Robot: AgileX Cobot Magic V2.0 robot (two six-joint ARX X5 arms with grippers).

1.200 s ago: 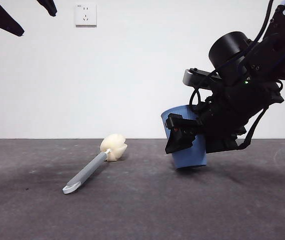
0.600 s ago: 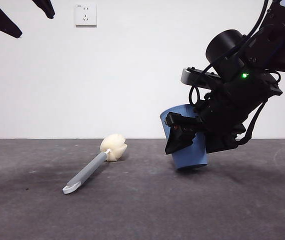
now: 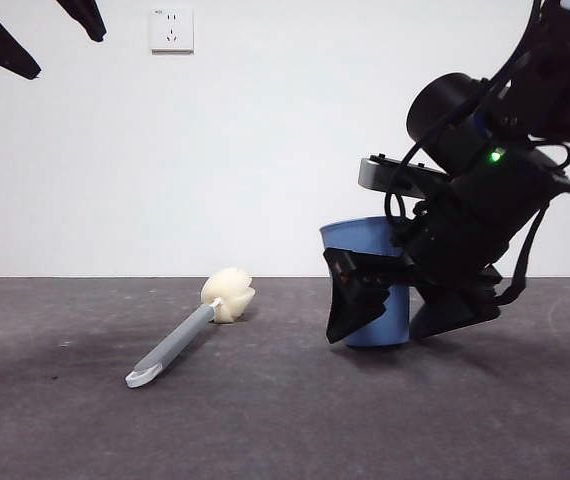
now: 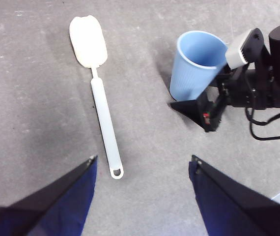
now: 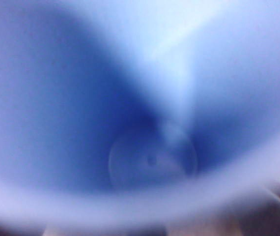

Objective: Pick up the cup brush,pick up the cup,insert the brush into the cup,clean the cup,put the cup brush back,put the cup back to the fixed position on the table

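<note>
Front view shows ribbed blue cup (image 3: pixel 379 285) upright between right tool (image 3: pixel 405 305) jaws.

White wall (image 3: pixel 265 150), wall socket (image 3: pixel 171 29)

Table (image 3: pixel 85 430): cup brush (image 3: pixel 187 335), seemingly cup (image 3: pixel 365 270).

Blue ribbed cup (image 3: pixel 377 285) standing upright on the dark grey desk (image 3: pixel 265 420), mouth up. Cup brush (image 3: pixel 190 330) lying flat well apart, cream sponge head pointing away.
</note>
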